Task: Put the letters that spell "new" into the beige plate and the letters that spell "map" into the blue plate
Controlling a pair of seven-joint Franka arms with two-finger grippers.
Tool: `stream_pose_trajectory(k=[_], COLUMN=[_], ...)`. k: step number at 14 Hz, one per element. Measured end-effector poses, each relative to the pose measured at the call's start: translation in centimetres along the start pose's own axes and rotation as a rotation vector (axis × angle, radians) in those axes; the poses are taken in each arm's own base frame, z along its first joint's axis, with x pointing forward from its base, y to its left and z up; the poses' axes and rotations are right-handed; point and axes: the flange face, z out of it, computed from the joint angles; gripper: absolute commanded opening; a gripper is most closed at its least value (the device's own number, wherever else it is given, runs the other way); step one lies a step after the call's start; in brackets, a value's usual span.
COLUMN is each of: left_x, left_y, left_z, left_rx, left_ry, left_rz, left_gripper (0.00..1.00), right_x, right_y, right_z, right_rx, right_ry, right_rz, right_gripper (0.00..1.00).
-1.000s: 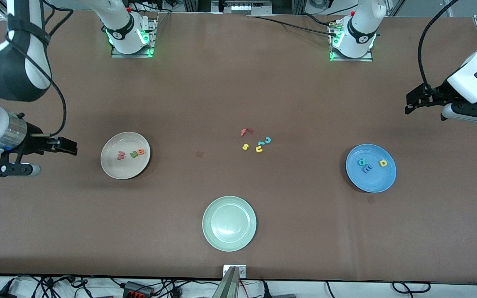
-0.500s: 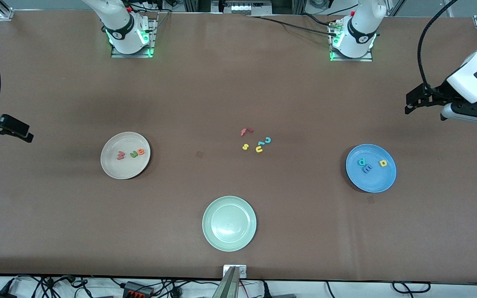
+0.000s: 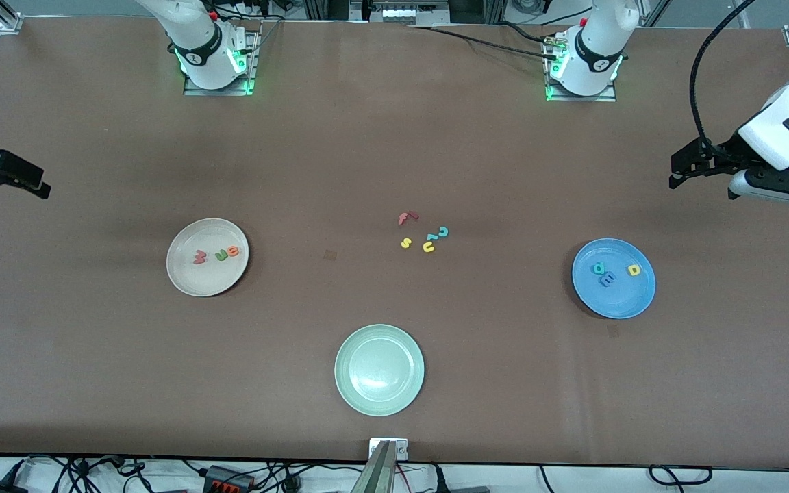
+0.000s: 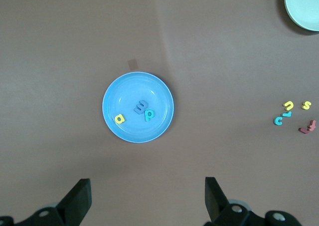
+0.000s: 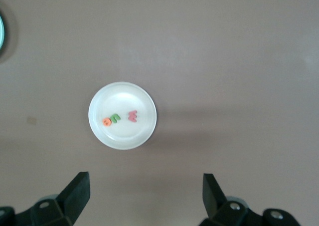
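We see both claws wide and empty, left gripper over bare table near the blue plate holding m, a, p, right gripper at the table's edge, away from the beige plate holding n, e, w

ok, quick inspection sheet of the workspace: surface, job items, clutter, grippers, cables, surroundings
Surface: brown table, small darker patch near the middle.
Job's things: beige plate holds the w, n and e; blue plate holds the p, m and a.
Clutter: red f, yellow s, yellow u and teal c loose mid-table; pale green plate nearest the front camera, nothing in it.
Grippers: left gripper open, over bare table at its own end; right gripper open, at its own end's edge. Neither holds anything.
Cables: black cable along the base edge; more below the table's near edge.
Surroundings: white robot arm bases at the far edge, grey mount at the near edge.
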Motion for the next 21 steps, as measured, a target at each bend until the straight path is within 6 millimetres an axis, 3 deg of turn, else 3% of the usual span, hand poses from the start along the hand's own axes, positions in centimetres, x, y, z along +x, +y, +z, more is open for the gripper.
stream_pose_trajectory(k=[4, 6, 21], left_x=[0.0, 0.0, 0.0], left_y=[0.1, 0.1, 0.1], left_z=[0.0, 0.0, 0.0], left_rx=[0.0, 0.0, 0.0], left_ry=[0.0, 0.0, 0.0], left_rz=[0.002, 0.002, 0.003], left_gripper=[1.0, 1.0, 1.0], right_x=[-3.4, -4.6, -5.1], right_y=[0.2, 0.3, 0.4], right_z=[1.8, 1.4, 1.1], right_rx=[0.002, 0.006, 0.005], right_ry=[0.006, 0.017, 0.008], right_rz=[-0.004, -0.005, -0.003], right_gripper=[1.0, 1.0, 1.0])
